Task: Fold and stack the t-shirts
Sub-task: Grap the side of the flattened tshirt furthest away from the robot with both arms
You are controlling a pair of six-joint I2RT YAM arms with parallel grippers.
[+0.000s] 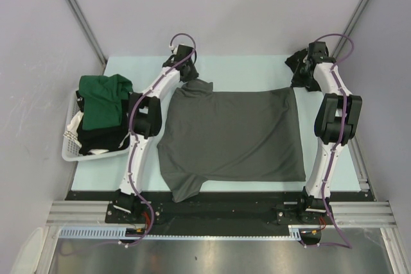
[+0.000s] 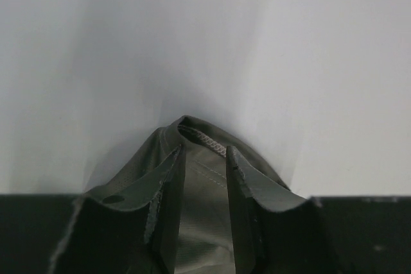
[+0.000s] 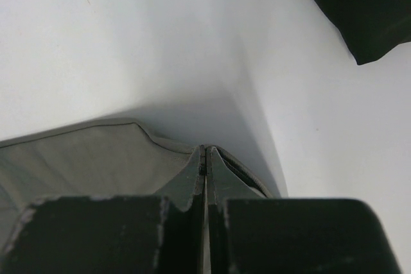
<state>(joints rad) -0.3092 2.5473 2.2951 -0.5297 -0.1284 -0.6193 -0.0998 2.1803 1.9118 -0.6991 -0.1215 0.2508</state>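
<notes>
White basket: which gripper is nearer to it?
Left. The left gripper is at the grey t-shirt's far-left corner, on the basket's side; the right gripper pinches the far-right corner, across the shirt.

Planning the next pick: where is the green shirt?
Top view, far left: green shirt heaped atop the white basket, beside the left arm.

The grey t-shirt (image 1: 231, 136) was soft, matt cloth, and its stitched hem showed in the left wrist view. At the left, the green t-shirt (image 1: 103, 97) and black t-shirt (image 1: 103, 138) were matt cloth too, lying in a white slatted plastic basket (image 1: 69, 151) with a slight sheen. The table (image 1: 257, 68) was smooth, pale and matt. Along the near edge, 2 rails (image 1: 80, 213) were brushed metal, and nearer still a metal sheet (image 1: 205, 255) shone. The fingers (image 2: 168, 222) of the left gripper (image 2: 205, 152) were matt black with rough, chipped edges.
</notes>
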